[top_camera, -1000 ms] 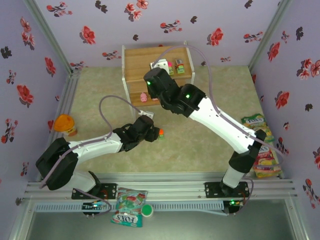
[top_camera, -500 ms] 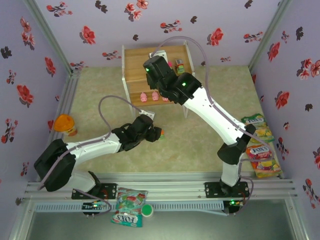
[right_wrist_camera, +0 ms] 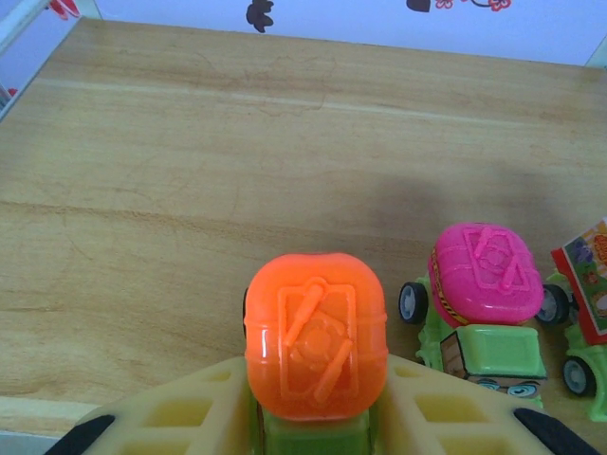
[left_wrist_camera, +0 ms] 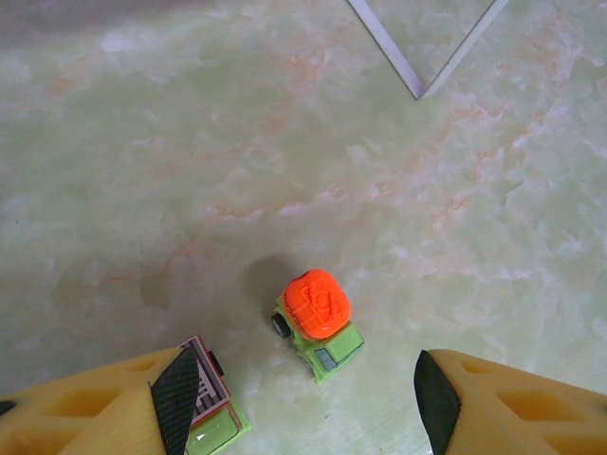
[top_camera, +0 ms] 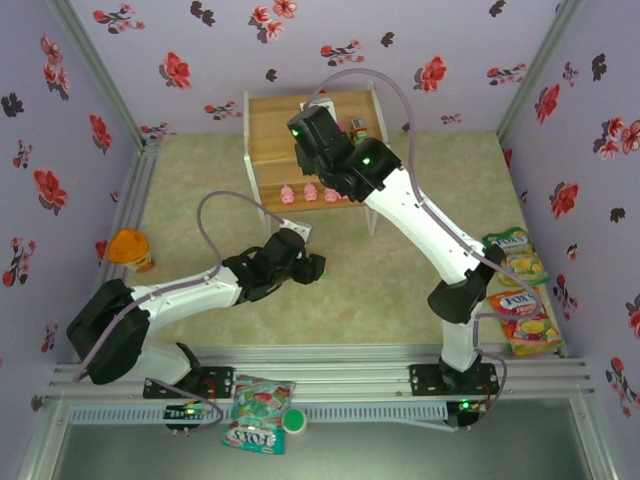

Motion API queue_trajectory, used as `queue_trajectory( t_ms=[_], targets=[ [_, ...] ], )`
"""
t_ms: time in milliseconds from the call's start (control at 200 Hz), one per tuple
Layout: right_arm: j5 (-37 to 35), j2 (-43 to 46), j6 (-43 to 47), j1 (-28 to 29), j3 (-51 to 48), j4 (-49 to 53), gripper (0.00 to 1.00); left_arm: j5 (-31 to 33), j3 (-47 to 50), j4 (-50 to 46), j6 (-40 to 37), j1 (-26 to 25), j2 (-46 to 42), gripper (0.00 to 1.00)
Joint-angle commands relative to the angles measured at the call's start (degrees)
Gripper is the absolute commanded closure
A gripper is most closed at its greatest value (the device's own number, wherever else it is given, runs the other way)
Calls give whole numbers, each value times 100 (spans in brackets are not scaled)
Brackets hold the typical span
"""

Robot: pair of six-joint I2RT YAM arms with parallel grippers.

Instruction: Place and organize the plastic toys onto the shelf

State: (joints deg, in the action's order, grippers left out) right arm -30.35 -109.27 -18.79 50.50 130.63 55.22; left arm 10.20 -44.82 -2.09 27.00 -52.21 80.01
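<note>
Orange-capped, hard plastic: the nearest toy car [left_wrist_camera: 318,322] sits on the marbled table [left_wrist_camera: 237,142] between the parted fingers of my left gripper [left_wrist_camera: 305,408]. Light and slick, it looks best pinched low across its green flanks. A second car [left_wrist_camera: 211,406] lies just beside the left finger. Farther off, my right gripper [right_wrist_camera: 313,422] is clamped on an orange-topped car [right_wrist_camera: 316,346] over the top board of the shelf [right_wrist_camera: 171,171], beside a pink-topped car [right_wrist_camera: 479,275].

Bright, even light; soft, faint shadows
</note>
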Motion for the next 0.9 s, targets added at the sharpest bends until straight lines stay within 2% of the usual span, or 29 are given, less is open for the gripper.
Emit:
queue_trajectory(
  t_ms=[0,895],
  targets=[
    [57,-68,112,-38,180,120,65,-70,78,112,-99,31,-130,34],
    [173,-237,99,-198,226,80,62,-26,61,77,-100,35,-111,32]
  ],
)
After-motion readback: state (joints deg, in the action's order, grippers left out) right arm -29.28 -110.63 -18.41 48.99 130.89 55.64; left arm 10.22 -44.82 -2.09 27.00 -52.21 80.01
